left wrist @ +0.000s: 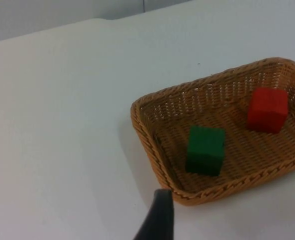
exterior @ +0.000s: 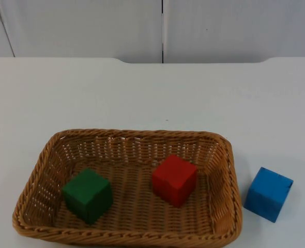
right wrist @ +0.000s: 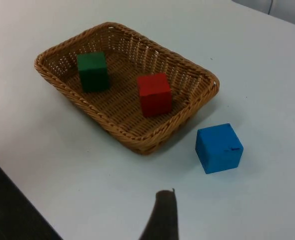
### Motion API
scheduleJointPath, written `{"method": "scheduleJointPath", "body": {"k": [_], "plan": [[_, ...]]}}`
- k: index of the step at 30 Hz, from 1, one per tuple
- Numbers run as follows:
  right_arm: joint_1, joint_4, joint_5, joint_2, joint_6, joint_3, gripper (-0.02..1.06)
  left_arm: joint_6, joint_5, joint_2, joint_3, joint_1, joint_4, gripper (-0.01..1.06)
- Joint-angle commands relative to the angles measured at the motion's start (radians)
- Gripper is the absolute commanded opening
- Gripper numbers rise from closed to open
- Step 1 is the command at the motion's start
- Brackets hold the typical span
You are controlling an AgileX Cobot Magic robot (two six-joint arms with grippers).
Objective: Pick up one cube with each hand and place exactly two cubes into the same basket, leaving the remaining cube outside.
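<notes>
Evidently complete: green cube (exterior: 88,195) and red cube (exterior: 174,180) rest well apart inside the basket (exterior: 224,150); blue cube (exterior: 268,194) stands outside, just beside its right rim, nearer the right arm. Jaw state cannot be told for either gripper.
</notes>
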Motion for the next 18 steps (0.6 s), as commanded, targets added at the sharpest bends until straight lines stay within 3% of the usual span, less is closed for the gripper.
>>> {"method": "scheduleJointPath", "body": {"k": [1,9,13,18], "plan": [[0.003,-0.001,-0.008,-0.003,-0.010,0.001,0.69,-0.009,0.010,-0.002,0.007,0.000,-0.013,0.77],[0.003,-0.005,-0.008,-0.003,-0.010,0.001,0.69,0.045,0.010,-0.002,0.007,0.000,0.034,0.77],[0.003,-0.005,-0.008,-0.003,-0.010,0.001,0.69,-0.051,0.000,-0.002,0.013,0.000,0.049,0.77],[0.006,-0.005,-0.008,-0.003,-0.010,0.001,0.69,-0.057,-0.009,-0.002,0.018,0.000,0.041,0.77]]}}
